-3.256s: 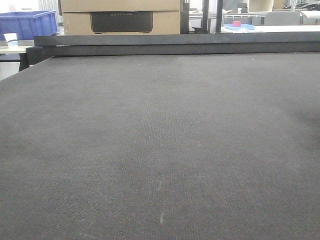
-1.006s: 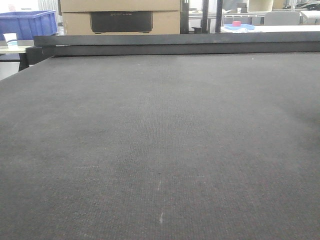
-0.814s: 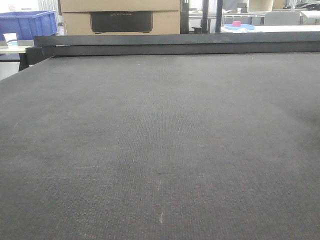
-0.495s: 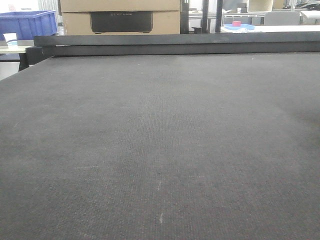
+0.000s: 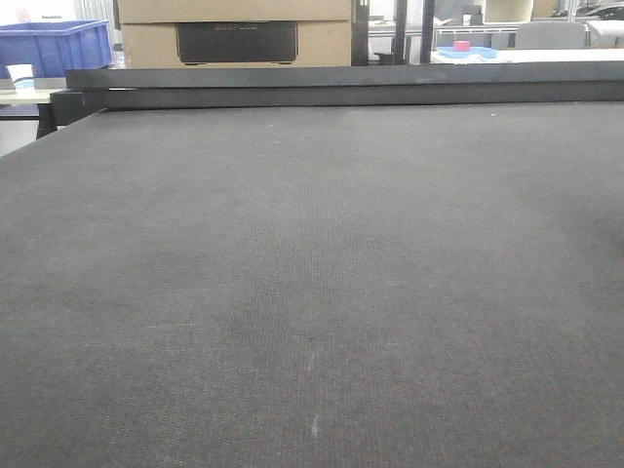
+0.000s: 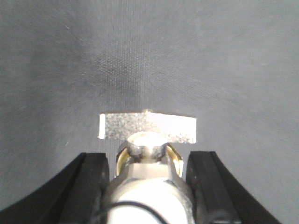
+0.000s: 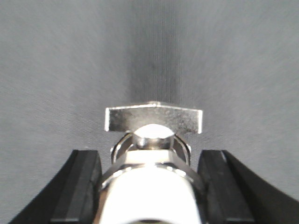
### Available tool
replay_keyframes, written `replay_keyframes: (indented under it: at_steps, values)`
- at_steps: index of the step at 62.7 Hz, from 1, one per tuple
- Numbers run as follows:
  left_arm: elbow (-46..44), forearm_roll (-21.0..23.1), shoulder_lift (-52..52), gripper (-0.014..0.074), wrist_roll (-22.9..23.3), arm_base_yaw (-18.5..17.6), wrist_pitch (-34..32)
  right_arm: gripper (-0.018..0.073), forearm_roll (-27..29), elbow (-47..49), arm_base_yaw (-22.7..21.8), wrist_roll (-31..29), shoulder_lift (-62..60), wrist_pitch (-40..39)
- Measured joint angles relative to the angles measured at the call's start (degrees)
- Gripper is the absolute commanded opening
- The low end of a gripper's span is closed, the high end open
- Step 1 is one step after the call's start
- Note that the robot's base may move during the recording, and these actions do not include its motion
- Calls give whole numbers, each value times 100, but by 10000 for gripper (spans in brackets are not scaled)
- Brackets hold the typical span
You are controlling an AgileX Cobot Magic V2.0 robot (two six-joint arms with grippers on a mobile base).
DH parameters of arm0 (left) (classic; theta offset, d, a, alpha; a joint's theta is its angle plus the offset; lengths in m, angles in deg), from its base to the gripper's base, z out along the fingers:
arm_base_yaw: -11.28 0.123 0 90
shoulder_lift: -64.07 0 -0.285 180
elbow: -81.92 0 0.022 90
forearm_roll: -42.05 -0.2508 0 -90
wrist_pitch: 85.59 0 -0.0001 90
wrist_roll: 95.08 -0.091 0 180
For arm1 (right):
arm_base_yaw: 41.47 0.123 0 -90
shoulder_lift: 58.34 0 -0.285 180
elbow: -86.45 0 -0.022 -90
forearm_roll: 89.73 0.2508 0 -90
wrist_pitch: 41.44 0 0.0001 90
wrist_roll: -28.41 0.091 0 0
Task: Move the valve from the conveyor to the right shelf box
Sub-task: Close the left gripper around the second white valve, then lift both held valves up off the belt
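Dark woven conveyor (image 5: pixel 312 292) runs below both pincers. The left gripper (image 6: pixel 149 158) clamps a valve (image 6: pixel 147 127) by its body and the right gripper (image 7: pixel 149 156) clamps a second valve (image 7: pixel 154 120), T-handles ahead, probably to clear the fingers.

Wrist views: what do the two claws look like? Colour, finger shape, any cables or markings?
The left claw and right claw match. Each has two matte black fingers with flat inner faces and outer edges that curve outward towards the base. No markings are visible. A thin black cable arcs across the bottom of the left wrist view; none shows on the right. The arms are out of frame.
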Motion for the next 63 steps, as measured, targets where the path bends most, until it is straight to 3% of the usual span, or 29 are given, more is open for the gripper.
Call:
replay_keyframes:
  at_steps: [29,63]
  values:
    - [0,0,1677,-111,0,0,123,-165,0,0,0,0,-1536,69]
    - [0,0,1917,-111,0,0,123,-165,0,-4,0,0,-1732,69]
